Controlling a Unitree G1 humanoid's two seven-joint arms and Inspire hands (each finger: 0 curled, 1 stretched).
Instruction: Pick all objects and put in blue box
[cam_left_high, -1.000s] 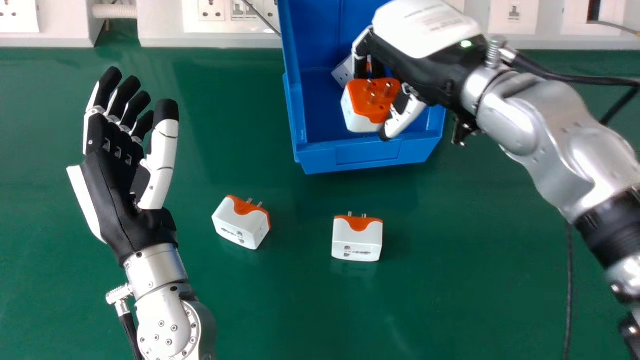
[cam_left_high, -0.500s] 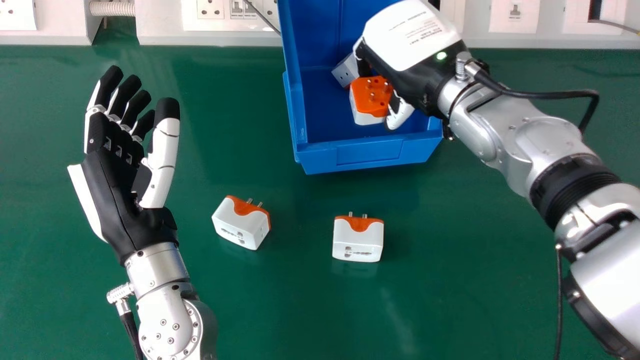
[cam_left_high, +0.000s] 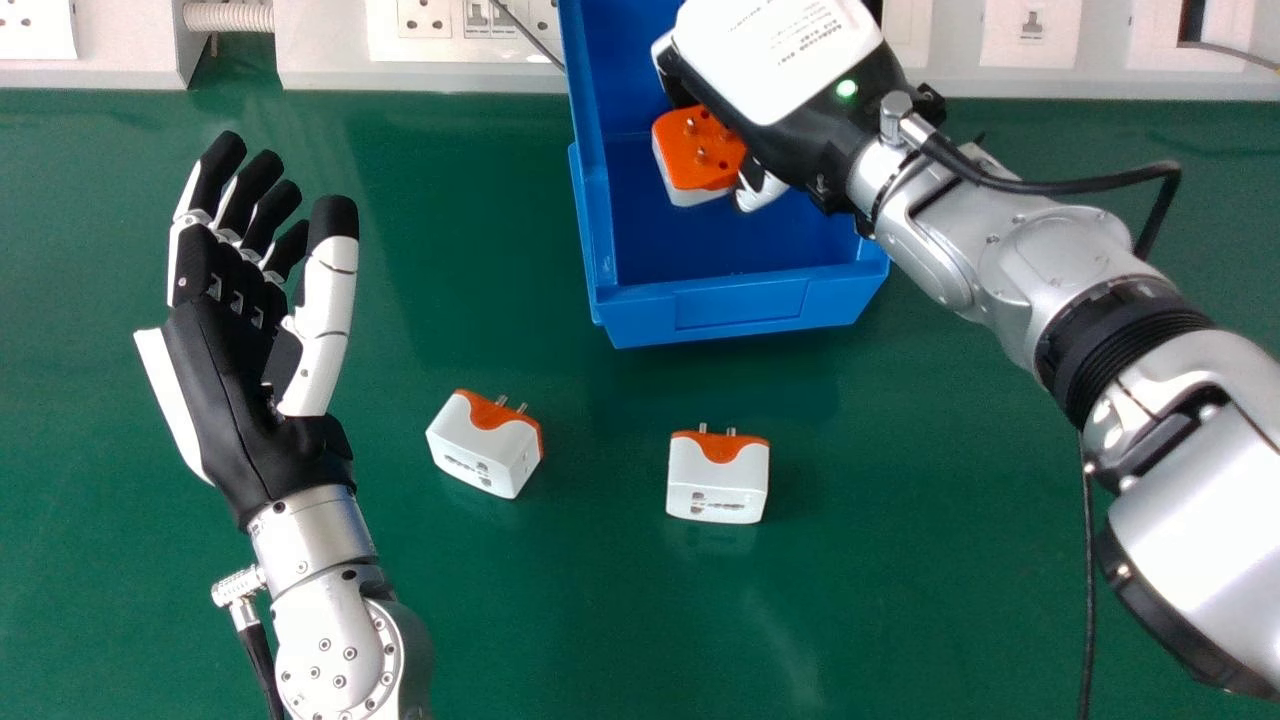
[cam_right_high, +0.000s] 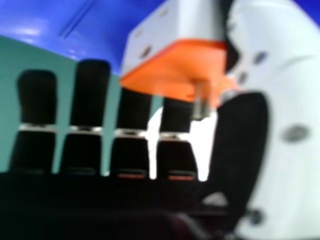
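White cuboid plug adapter with orange pin face (cam_left_high: 717, 485) is sitting at 5 o'clock on the green surface (cam_left_high: 560, 620); matching adapter (cam_left_high: 480, 450) is lying at 8. Left robot hand (cam_left_high: 235, 380) is resting at 9, partly open. At 1, right robot hand (cam_left_high: 763, 192) is holding a third orange-and-white adapter (cam_left_high: 697, 150) over the open blue plastic box (cam_left_high: 740, 304).

Along the far edge of the green tabletop (cam_left_high: 560, 620) I can make out white trunking (cam_left_high: 320, 40) fitted with sockets (cam_left_high: 424, 20), a ribbed tube (cam_left_high: 228, 17) toward the left, and a thin cable (cam_left_high: 527, 36) slanting across.
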